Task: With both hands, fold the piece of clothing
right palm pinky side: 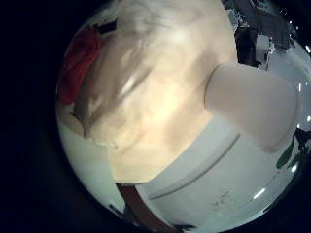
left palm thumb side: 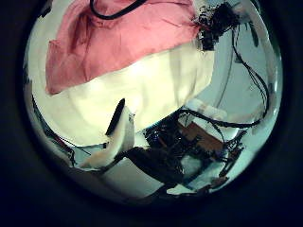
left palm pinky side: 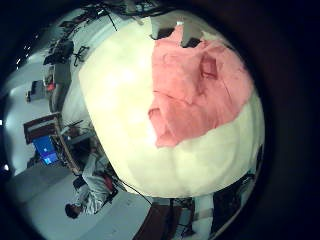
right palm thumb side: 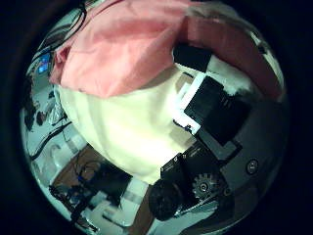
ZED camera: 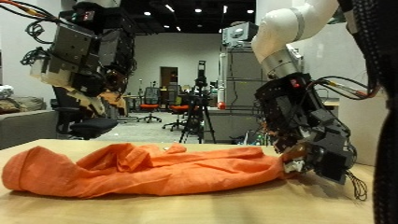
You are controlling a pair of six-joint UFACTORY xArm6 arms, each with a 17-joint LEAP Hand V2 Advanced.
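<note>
An orange garment [ZED camera: 162, 168] lies bunched in a long, wrinkled heap across the pale tabletop [ZED camera: 187, 207], stretching from the edge below the left hand to the right hand.

The left hand [ZED camera: 90, 63] hangs high above the tabletop, clear of the garment, over the end where the cloth is piled thickest. Its fingers are loosely bent and hold nothing. From its palm, the little finger side shows the garment [left palm pinky side: 195, 85] spread over one side of the tabletop [left palm pinky side: 130, 120], with folds and a raised ridge in the cloth. The thumb side shows the garment [left palm thumb side: 114, 43] on the tabletop [left palm thumb side: 142, 90] and one of the hand's own fingers [left palm thumb side: 115, 128] reaching in.

The right hand [ZED camera: 311, 140] is down at the narrow end of the garment, its fingertips [ZED camera: 296, 154] touching the cloth just above the tabletop. Whether they pinch the cloth, I cannot tell. Its thumb side view has the garment [right palm thumb side: 127, 49] close and wide, with a black and white finger [right palm thumb side: 207, 98] lying against it. Its little finger side view shows a sliver of the garment [right palm pinky side: 78, 63] beside pale tabletop.
</note>
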